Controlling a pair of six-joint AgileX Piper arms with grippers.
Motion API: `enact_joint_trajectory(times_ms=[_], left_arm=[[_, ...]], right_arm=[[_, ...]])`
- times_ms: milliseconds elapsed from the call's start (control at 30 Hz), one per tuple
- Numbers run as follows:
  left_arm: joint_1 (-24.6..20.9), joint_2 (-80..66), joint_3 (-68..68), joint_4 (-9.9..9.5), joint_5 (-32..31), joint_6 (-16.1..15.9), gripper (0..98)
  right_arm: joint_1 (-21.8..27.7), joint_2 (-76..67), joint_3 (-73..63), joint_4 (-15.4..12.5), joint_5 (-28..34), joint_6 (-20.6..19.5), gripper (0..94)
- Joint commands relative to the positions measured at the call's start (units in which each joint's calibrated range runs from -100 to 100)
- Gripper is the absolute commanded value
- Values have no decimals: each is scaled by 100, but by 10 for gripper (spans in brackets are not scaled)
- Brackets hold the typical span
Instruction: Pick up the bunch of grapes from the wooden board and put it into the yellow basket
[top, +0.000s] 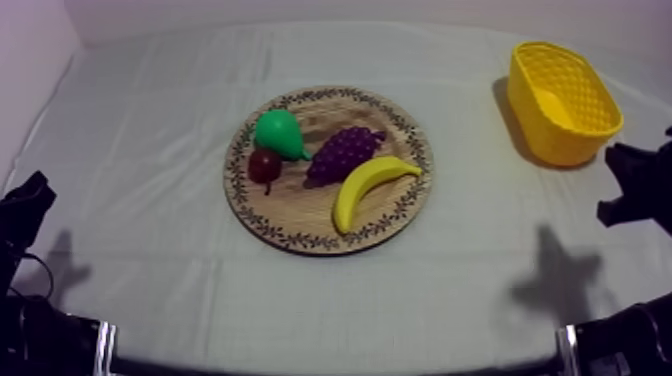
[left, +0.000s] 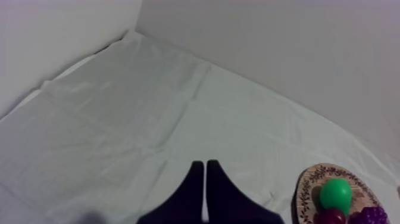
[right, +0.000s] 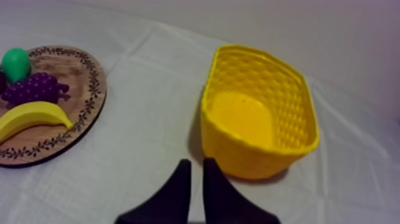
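Observation:
The purple bunch of grapes (top: 343, 153) lies in the middle of the round wooden board (top: 300, 215), between the green pear (top: 278, 133) and the banana (top: 370, 185). A small red fruit (top: 265, 165) sits beside the pear. The yellow basket (top: 545, 135) stands empty at the table's far right. My right gripper (right: 193, 168) hangs shut over the cloth just in front of the basket (right: 238, 155), with the grapes (right: 36, 88) well off to its side. My left gripper (left: 205, 170) is shut over bare cloth, some way from the board (left: 309, 190).
My left arm (top: 25, 215) rests low at the left edge, my right arm (top: 640, 185) at the right edge near the basket. White walls close the table at the back and left. Open cloth lies between board and basket.

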Motion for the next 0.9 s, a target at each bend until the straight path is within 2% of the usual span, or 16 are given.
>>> enact_joint_trajectory(times_ms=[0,300,500,867], left_arm=[[2,3,-2,0,2,1,1],[2,3,-2,0,2,0,1],[2,3,-2,0,2,2,1],[2,3,-2,0,2,0,1]], right_arm=[[-22,523,-558,-13,24,84,69],[-192,2256,-2298,-20,334,109,86],[-251,3247,-3412,-118,856,157,73],[-526,4473,-4544,-216,1314,396,32]])
